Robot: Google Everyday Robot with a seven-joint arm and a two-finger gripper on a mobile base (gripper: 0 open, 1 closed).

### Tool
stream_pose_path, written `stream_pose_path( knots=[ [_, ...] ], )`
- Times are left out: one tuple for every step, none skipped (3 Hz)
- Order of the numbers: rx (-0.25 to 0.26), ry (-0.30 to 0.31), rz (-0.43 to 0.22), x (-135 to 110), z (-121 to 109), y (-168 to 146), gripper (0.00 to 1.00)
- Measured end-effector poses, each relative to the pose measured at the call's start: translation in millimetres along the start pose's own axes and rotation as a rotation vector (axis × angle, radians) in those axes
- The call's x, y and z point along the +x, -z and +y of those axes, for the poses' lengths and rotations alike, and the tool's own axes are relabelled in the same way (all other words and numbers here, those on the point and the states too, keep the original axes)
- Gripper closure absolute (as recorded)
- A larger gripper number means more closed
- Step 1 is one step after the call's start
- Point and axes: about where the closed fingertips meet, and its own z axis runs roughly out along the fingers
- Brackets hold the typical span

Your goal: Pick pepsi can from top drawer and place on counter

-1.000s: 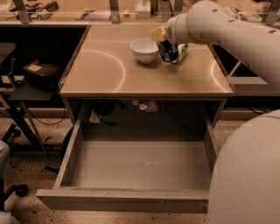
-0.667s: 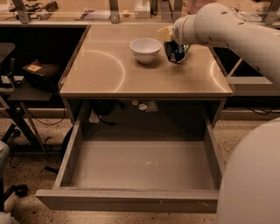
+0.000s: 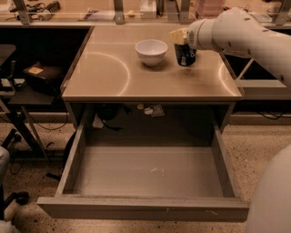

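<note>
The pepsi can (image 3: 185,56), dark blue with pale marks, stands upright on the tan counter (image 3: 136,77), just right of the white bowl. My gripper (image 3: 180,39), with a yellowish part at its tip, is right over the can's top and hides it. The white arm reaches in from the right. The top drawer (image 3: 145,170) is pulled fully out below the counter; its grey floor holds only a few small specks.
A white bowl (image 3: 151,51) sits on the counter next to the can. Dark shelving and a black stand (image 3: 27,86) are at the left. A rail with clutter (image 3: 118,11) runs behind the counter. The robot's white body (image 3: 273,200) fills the lower right.
The arm has moved a little to the right. The can, tilted beside the bowl before, now stands upright on the counter under the gripper.
</note>
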Motion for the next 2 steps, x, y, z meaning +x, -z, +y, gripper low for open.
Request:
stream_pose_path(
  knots=[
    [0.0, 0.0, 0.0, 0.0, 0.1, -0.1, 0.81],
    [0.0, 0.0, 0.0, 0.0, 0.1, -0.1, 0.58]
  ],
)
